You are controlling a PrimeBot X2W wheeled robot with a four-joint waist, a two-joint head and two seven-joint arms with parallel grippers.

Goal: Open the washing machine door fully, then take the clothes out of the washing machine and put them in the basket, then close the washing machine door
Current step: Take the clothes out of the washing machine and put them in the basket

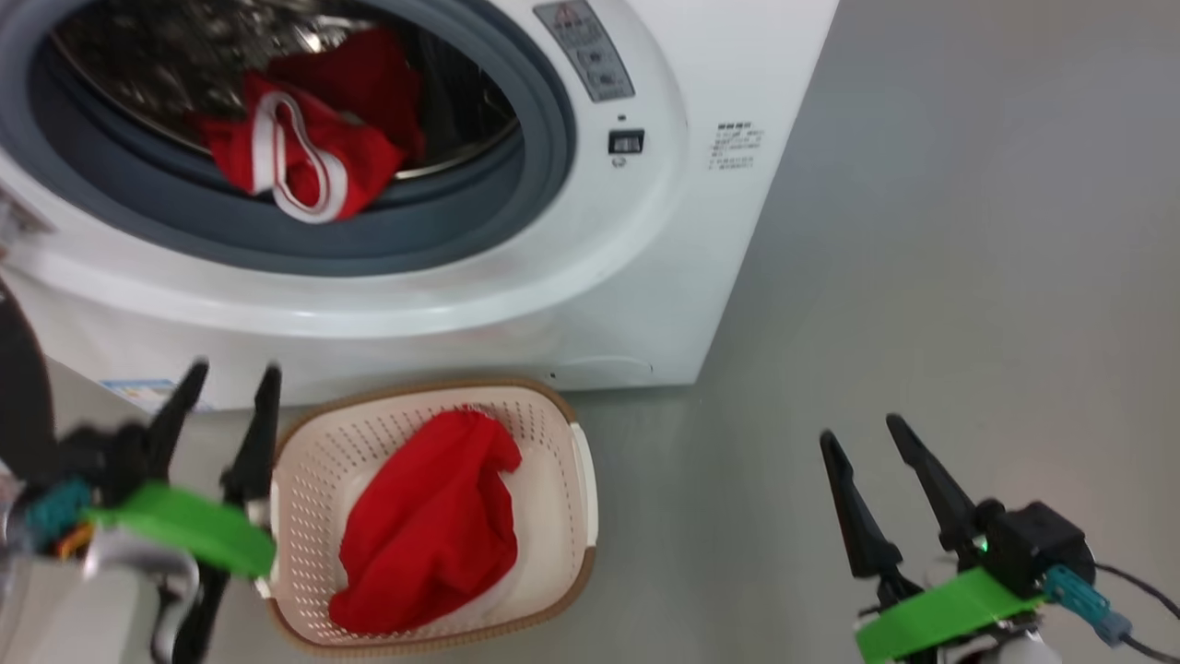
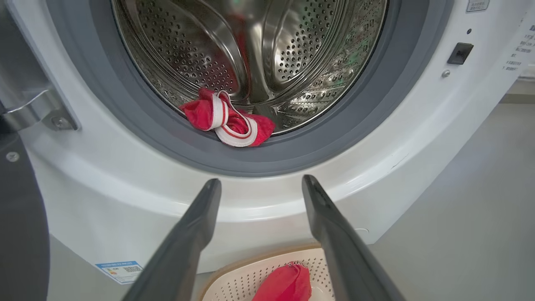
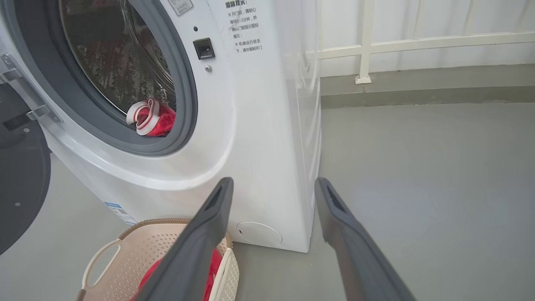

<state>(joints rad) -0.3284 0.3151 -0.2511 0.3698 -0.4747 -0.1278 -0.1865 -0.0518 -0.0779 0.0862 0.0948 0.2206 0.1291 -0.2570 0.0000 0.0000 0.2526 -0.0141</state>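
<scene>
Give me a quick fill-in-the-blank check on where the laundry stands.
The basket holds ____ red garment.
The other garment, in the drum, has ____ bands.
The left hand and right hand are both ____, holding nothing.
Missing: one; white; open.

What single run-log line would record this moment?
door: open | washing machine: striped garment inside | basket: plain red garment inside | left gripper: open, empty | right gripper: open, empty

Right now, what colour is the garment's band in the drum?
White band with a red stripe, clearest in left wrist view.
</scene>
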